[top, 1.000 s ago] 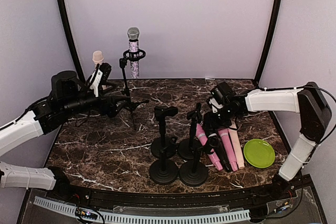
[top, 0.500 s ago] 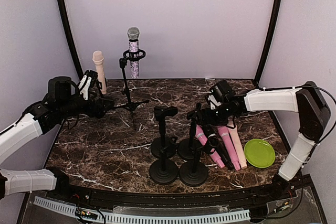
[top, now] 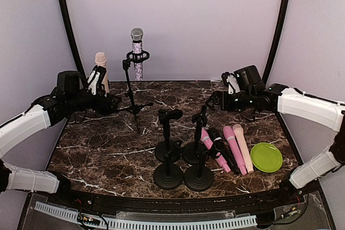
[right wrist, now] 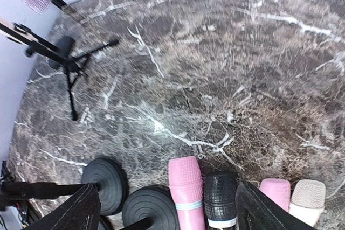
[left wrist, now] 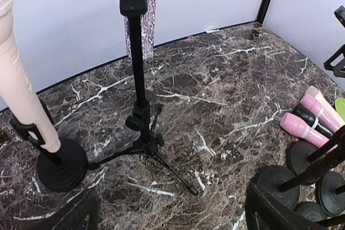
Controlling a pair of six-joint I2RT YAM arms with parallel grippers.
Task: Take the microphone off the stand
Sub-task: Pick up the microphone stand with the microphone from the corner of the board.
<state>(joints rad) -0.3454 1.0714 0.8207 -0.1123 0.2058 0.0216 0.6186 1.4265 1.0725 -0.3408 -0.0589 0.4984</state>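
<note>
Your left gripper point(top: 105, 99) hangs at the far-left corner of the desk point(top: 108, 144), its fingers point(left wrist: 73, 216) spread wide and empty. It is just beside the beige microphone point(left wrist: 21, 90), which leans in the clip of its round-based stand point(left wrist: 62, 166) and looks like the one to lift. A glittery microphone point(top: 137, 52) stands upright in the tripod stand point(top: 131, 100) near the far edge. Your right gripper point(top: 214, 100), fingers point(right wrist: 73, 214) apart and holding nothing, hovers just beyond four loose microphones point(top: 233, 146). These lie side by side near the right edge beside a green plate point(top: 266, 157), likely the drop spot.
</note>
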